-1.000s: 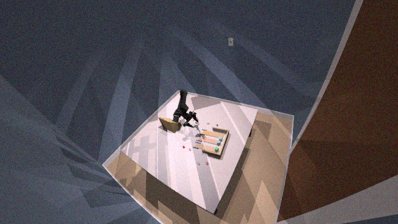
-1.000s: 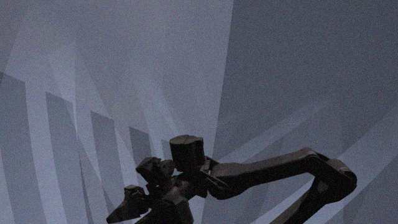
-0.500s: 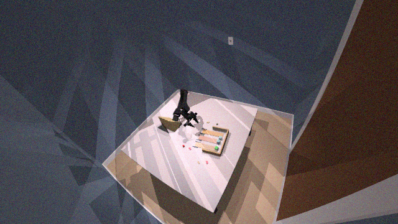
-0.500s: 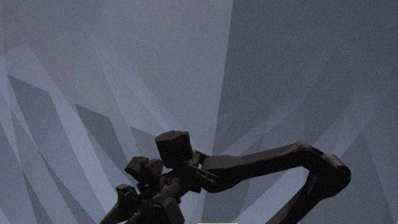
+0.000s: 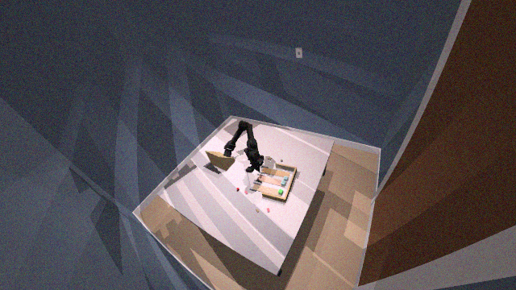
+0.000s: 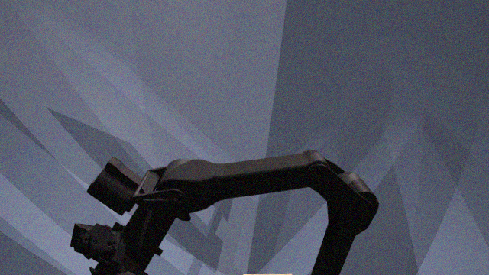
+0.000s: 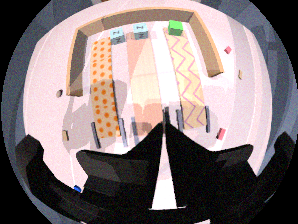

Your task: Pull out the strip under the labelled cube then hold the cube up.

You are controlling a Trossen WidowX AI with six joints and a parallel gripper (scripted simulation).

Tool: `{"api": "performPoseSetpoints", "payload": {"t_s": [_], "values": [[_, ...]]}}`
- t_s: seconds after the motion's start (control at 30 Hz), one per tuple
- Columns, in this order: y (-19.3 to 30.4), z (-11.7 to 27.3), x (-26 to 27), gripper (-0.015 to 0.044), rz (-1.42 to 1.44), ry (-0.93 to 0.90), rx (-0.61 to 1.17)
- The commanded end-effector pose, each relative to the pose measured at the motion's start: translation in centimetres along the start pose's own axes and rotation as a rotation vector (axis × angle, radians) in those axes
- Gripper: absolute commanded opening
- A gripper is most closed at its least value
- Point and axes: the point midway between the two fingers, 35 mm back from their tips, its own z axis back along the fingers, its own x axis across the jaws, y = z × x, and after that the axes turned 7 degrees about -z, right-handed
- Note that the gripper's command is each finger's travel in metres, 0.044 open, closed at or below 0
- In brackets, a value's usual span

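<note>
My gripper is shut and empty, pointing down near the front end of the plain peach strip. To its left in the wrist view is an orange-dotted strip; to its right is a zigzag strip. A pale blue lettered cube is at the peach strip's far end. A second one sits by the dotted strip's far right corner; what it rests on is unclear, and the letters are too blurred to read. A green cube is at the zigzag strip's far end.
A low wooden wall surrounds the strips' far ends on three sides. Thin dark upright bars flank the near ends. Small red pieces and a blue piece lie outside. A tan board stands near the arm's base.
</note>
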Motion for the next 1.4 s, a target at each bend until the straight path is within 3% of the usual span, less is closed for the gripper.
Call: {"api": "performPoseSetpoints", "payload": {"t_s": [0.0,0.13,1.37], "values": [[0.7,-2.7,0.7,0.0000,0.079,-0.025,0.230],[1.4,-3.6,1.4,0.0000,0.122,-0.054,0.338],[2.9,-8.2,1.4,0.0000,0.122,-0.054,0.337]]}}
